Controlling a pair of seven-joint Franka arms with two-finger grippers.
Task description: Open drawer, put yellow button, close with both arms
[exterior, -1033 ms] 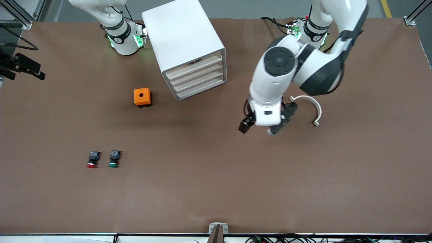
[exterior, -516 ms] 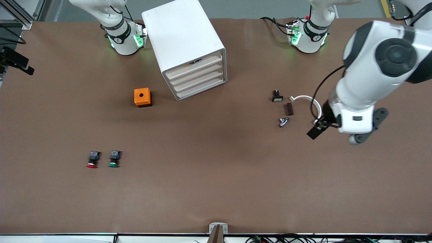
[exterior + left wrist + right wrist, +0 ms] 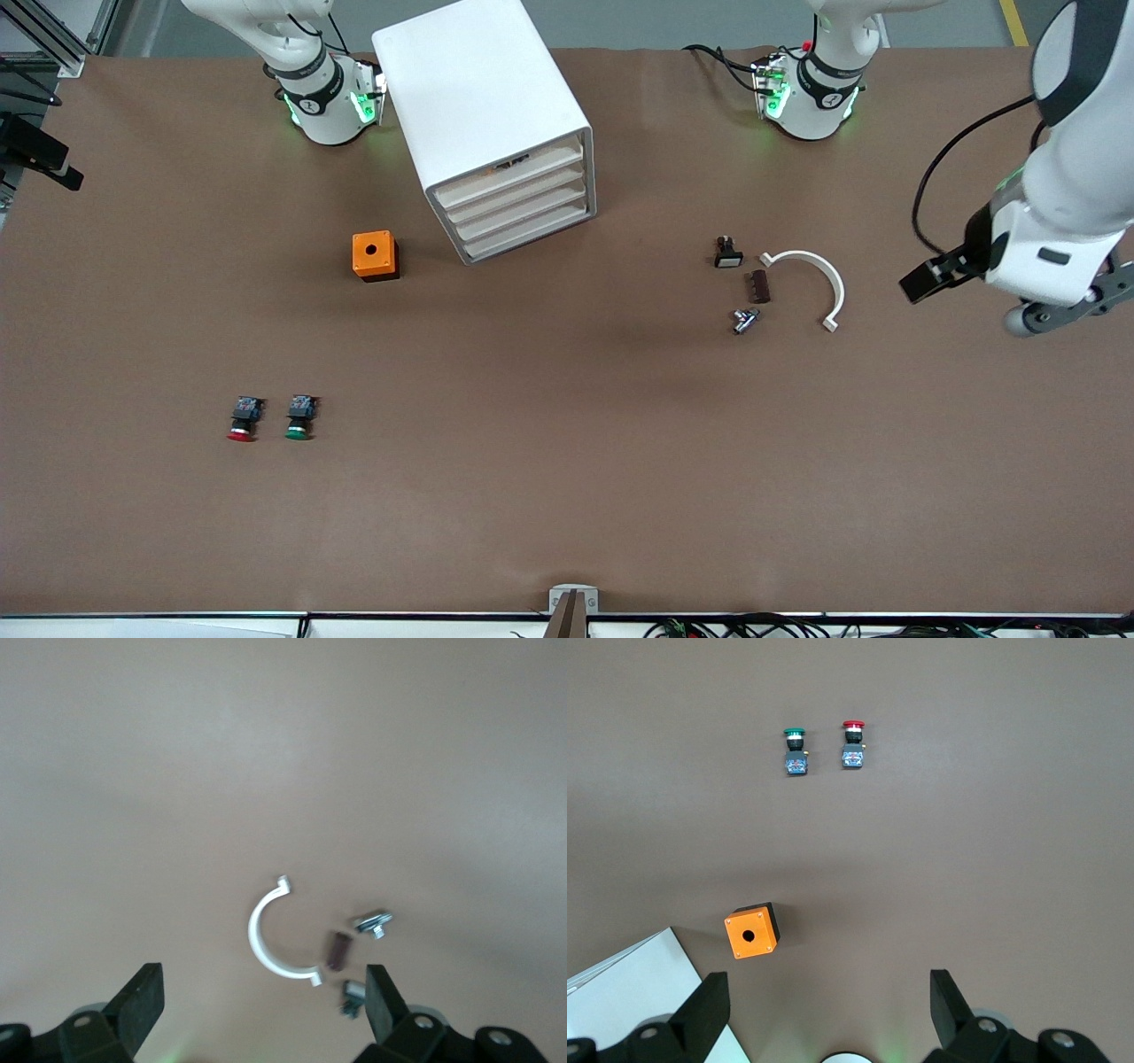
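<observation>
The white cabinet (image 3: 483,97) stands near the right arm's base. Its uppermost drawer (image 3: 509,171) looks pushed in, level with the three below it. The yellow button shows beside the cabinet. My left gripper (image 3: 261,1014) is open and empty, up in the air over the bare mat at the left arm's end of the table (image 3: 930,277), past a white half ring (image 3: 837,288). My right gripper (image 3: 830,1014) is open and empty, high over the mat beside the cabinet's corner (image 3: 629,992).
A red-capped button (image 3: 241,422) and a green-capped button (image 3: 299,419) lie side by side near the front camera. The yellow button, an orange box with a hole (image 3: 374,255), sits beside the cabinet. Small black (image 3: 728,255), brown (image 3: 759,286) and metal (image 3: 744,320) parts lie beside the half ring.
My left arm has swung from the middle of the table out to its own end, uncovering the small parts by the half ring. The cabinet and buttons have not moved.
</observation>
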